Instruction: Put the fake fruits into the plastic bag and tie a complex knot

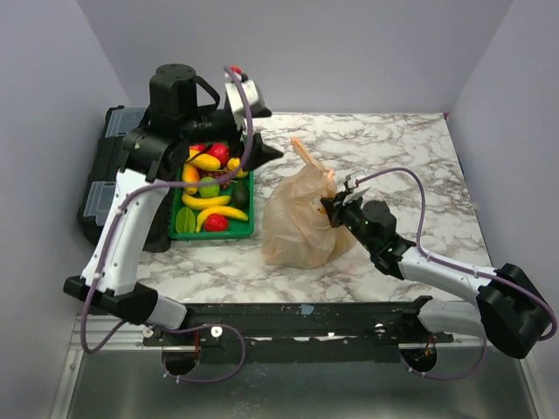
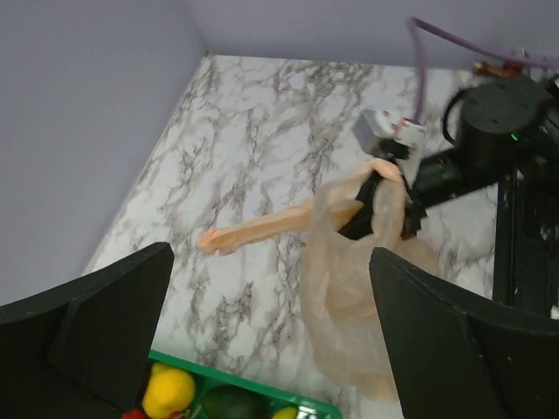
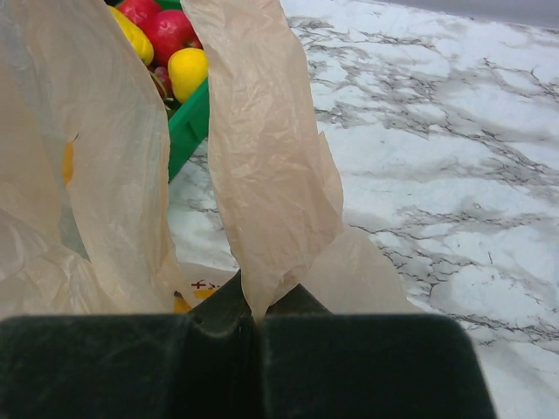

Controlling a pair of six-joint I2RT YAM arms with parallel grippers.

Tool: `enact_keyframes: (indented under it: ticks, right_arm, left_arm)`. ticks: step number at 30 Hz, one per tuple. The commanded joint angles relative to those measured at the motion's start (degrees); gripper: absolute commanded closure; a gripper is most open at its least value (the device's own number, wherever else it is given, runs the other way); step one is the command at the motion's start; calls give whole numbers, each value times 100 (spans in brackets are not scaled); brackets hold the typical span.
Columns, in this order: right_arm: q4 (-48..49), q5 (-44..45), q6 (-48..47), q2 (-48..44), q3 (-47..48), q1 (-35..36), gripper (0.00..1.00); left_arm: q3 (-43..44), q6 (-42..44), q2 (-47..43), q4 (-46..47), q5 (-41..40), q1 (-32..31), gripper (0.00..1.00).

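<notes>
The plastic bag point(image 1: 301, 223) stands slumped on the marble table, pale peach and crinkly, with one handle strip point(image 2: 253, 232) sticking out sideways. My right gripper point(image 1: 334, 207) is shut on a strip of the bag's upper edge point(image 3: 262, 175), pinched between its jaws point(image 3: 258, 319). The fake fruits point(image 1: 208, 188), red, yellow, orange and green, lie in the green tray point(image 1: 249, 229) left of the bag. My left gripper point(image 1: 266, 135) hangs open above the tray's far right corner; its fingers point(image 2: 113, 323) are spread wide with nothing between them point(image 2: 271, 253). No knot is in view.
A black toolbox point(image 1: 105, 175) sits at the table's left edge beside the tray. Grey walls close in the left, back and right sides. The right arm point(image 1: 437, 271) stretches across the table's near right part. Tray rim and fruit show low in the left wrist view point(image 2: 262, 394).
</notes>
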Motion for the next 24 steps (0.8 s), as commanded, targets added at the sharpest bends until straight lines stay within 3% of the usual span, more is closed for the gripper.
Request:
enact_keyframes:
  ticks: [1, 4, 9, 19, 21, 24]
  right_arm:
    - [128, 1, -89, -14, 97, -4, 99]
    - [214, -58, -156, 33, 120, -4, 99]
    - [212, -186, -211, 13, 123, -11, 99]
    - [203, -152, -277, -103, 57, -4, 99]
    - [203, -117, -280, -136, 30, -4, 99]
    - [245, -52, -258, -167, -2, -4, 99]
  left_arm:
    - [13, 3216, -508, -1652, 59, -954, 2]
    - [-100, 3824, -461, -1629, -459, -1649, 1]
    - [238, 3759, 155, -1391, -991, -2287, 1]
    - [719, 3540, 1165, -1624, -1419, -2584, 1]
    - [764, 3675, 1238, -1781, -1384, -2571, 12]
    - [873, 3703, 1287, -1923, -1121, -2521, 54]
